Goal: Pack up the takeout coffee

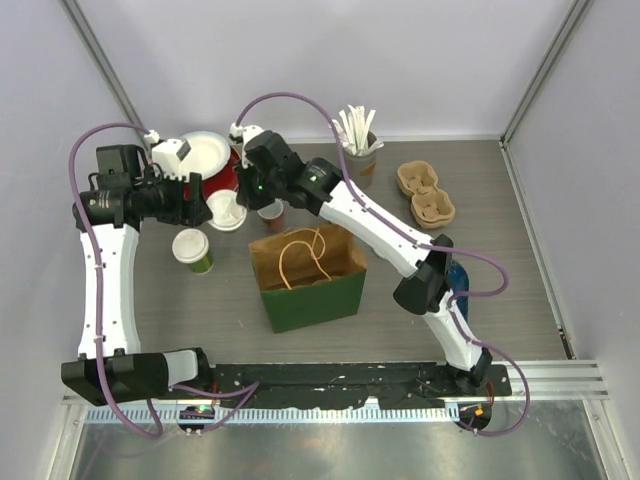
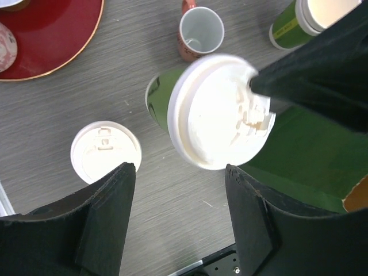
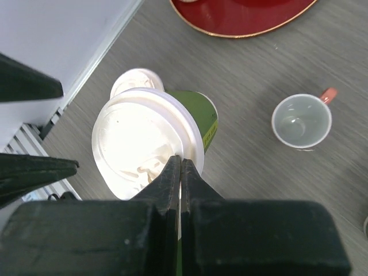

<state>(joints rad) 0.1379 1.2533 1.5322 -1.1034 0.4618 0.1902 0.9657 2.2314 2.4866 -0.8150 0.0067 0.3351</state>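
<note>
Green cup job, top view, left to right. Left hand [image 2: 178, 172] is part open with nothing in it. Its fingers touch nothing and point at the green cup [image 2: 156, 103] from its 9 o'clock. My read: it's there to brace that cup.

Second lidded cup [image 2: 106, 150] stands on the bench [image 1: 500, 300] at the green cup's 7 o'clock. It looks finished and is parked apart from the work.

The green cup hangs tilted in the air by its lid, near the bag but not in it. White lid [image 2: 215, 112] is over its mouth, skewed off-centre in the left wrist view. It's on well enough to carry the cup.

Right hand [image 3: 181, 164] is pinched fully together on the lid's rim and grips only that thin edge. Probably this keeps the cup's body free to go into the bag.

Red-and-white cup [image 2: 200, 29] is just beside at 3 o'clock and isn't part of the job.

Paper bag [image 1: 315, 300] is at 4 o'clock, mouth up, handles loose inside, no cup visible in it. Packing not yet begun, I'd say.
</note>
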